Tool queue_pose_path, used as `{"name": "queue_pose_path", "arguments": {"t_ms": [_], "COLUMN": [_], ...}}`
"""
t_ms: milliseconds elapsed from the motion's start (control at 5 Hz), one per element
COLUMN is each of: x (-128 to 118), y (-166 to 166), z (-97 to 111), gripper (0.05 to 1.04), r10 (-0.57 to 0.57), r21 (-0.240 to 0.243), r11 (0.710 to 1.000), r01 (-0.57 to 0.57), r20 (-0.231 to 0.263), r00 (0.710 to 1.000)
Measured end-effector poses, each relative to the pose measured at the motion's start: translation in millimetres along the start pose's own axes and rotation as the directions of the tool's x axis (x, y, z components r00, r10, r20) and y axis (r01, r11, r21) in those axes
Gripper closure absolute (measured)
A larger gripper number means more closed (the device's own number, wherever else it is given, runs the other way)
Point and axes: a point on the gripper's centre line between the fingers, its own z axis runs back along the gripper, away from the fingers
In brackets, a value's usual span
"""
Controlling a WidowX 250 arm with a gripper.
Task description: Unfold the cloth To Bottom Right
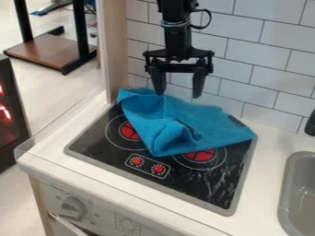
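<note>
The gripper [179,94] hangs over the back of the stove with its fingers pointing down and apart, nothing between them. Below and in front of it, a blue cloth [144,120] lies crumpled across the back half of the black stove top. One cloth corner reaches the back left, another the right edge of the stove. A bunched fold stands up near the cloth's front middle, with a dark spot beside it. Whether the fingertips touch the cloth's back edge, I cannot tell.
The black stove top [212,184] shows its front part, with red-marked burners and two red knobs [158,168]. A grey sink [301,189] is set into the white counter [261,184] at right. A tiled wall [246,69] stands close behind the stove; a clear panel borders the left side.
</note>
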Motion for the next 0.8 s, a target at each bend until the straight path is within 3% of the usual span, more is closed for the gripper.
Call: {"name": "queue_pose_path", "arguments": {"t_ms": [600, 800], "x": [-15.6, -16.6], "y": [20.9, 33.0], "z": [-41.2, -60.4], "gripper": [0.084, 0.085], "r10": [0.031, 0.067], "r21": [0.079, 0.083], "r11": [0.997, 0.995], "r01": [-0.025, -0.058], "r20": [-0.081, -0.111], "r00": [0.996, 0.992]}}
